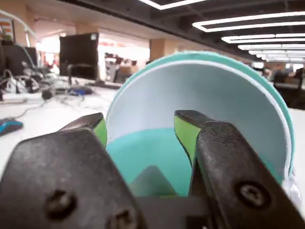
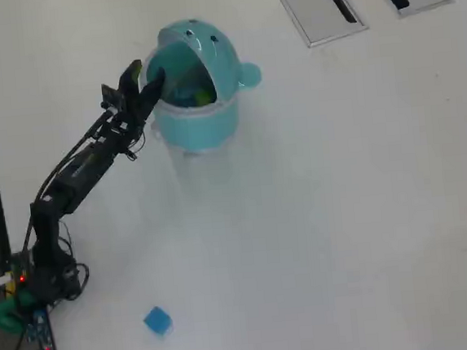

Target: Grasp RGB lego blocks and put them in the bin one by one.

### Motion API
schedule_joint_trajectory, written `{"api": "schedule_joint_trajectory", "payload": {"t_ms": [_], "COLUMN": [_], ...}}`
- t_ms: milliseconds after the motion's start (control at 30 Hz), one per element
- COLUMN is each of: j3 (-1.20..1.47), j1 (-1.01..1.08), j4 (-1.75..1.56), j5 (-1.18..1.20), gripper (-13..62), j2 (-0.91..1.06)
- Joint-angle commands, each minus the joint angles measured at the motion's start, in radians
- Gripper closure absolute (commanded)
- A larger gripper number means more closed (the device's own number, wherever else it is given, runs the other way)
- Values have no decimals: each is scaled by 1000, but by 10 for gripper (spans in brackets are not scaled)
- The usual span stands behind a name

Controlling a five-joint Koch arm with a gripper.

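Note:
The teal whale-shaped bin stands at the top of the overhead view with its domed lid tipped back. My gripper hangs at the bin's left rim, open, with nothing between its jaws. In the wrist view the gripper shows green pads spread wide, and the bin with its pale lid underside fills the gap. A yellow-green lego block lies inside the bin. A bright blue lego block rests on the table far below, near the arm's base.
The arm's base with wiring sits at the left edge of the white table. Two grey slotted panels lie at the top right. A monitor and cables stand beyond the table.

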Motion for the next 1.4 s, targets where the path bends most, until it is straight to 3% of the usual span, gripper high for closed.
{"api": "schedule_joint_trajectory", "payload": {"t_ms": [0,567,1133,1367], "j3": [-25,382,773,919], "j1": [-6,29,92,287], "j4": [-100,-184,-342,-347], "j5": [-8,-31,-276,-221], "gripper": [239,239,240,239], "j2": [74,393,690,825]}}
